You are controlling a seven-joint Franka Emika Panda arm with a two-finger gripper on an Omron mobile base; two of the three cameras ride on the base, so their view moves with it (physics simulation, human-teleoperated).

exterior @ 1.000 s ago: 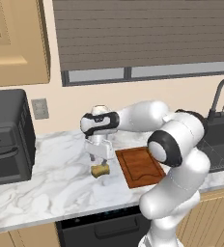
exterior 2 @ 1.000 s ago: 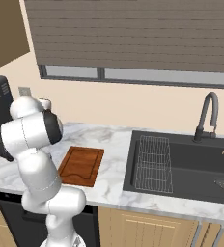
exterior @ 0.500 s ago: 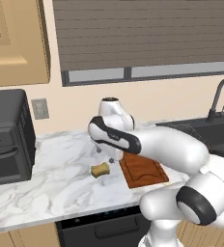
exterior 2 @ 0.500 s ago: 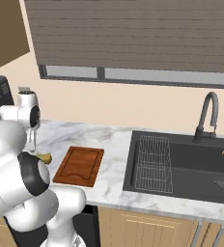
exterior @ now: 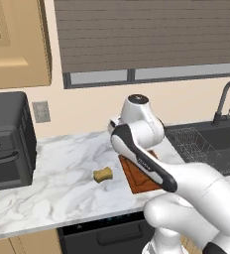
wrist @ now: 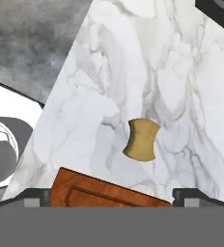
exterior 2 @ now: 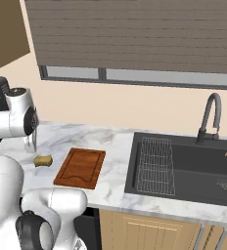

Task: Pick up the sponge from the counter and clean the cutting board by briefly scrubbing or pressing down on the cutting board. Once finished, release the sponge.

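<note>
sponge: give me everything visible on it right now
The sponge is a small mustard-yellow block, spongy-looking, with rounded corners and concave, notched sides. It lies flat on the white marble counter, free of any grasp, just off the left edge of the reddish-brown cutting board and not touching it. In the left base view it sits in front of the arm, on bare marble. Nothing rests on it; only the counter touches it.
</note>
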